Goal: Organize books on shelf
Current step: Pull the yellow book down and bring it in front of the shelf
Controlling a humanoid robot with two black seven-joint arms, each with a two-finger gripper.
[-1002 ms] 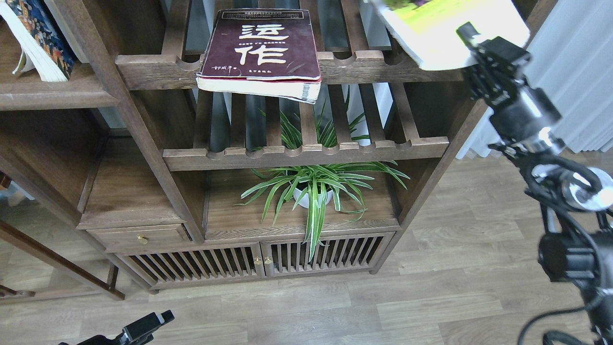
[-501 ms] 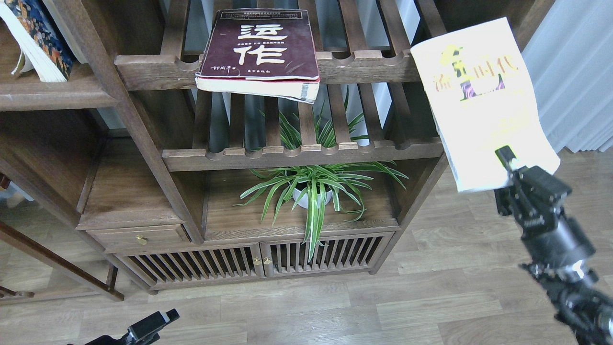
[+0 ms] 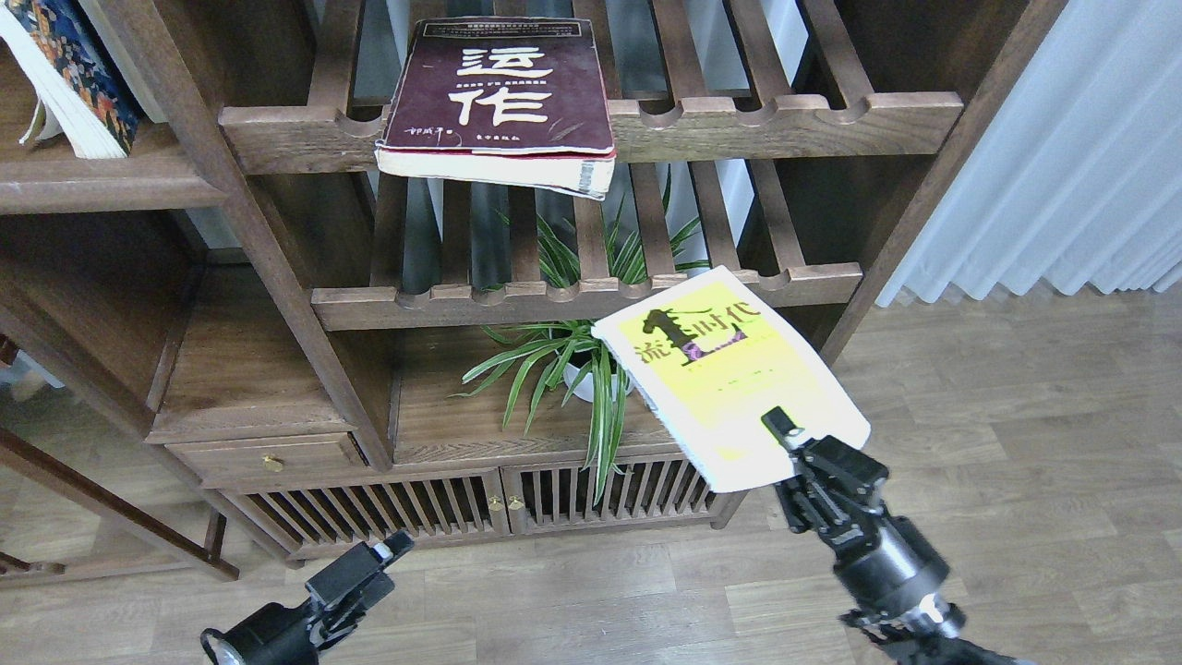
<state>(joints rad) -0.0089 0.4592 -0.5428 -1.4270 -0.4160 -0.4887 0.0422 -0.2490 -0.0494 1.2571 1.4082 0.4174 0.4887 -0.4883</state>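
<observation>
At the bottom left of the frame your left claw (image 3: 383, 551) hangs over the floor (image 3: 1016, 443), holding nothing; I cannot tell how wide it stands. Lower right of centre, your right claw (image 3: 785, 439) is clamped on the near edge of the yellow book (image 3: 725, 374), which tilts in the air before the plant (image 3: 554, 365). At the top centre the maroon book (image 3: 503, 88) lies flat on the upper slatted rack (image 3: 785, 125), overhanging its front rail. The blue patterned book (image 3: 69, 60) leans on the shelf (image 3: 102, 180) at upper left.
</observation>
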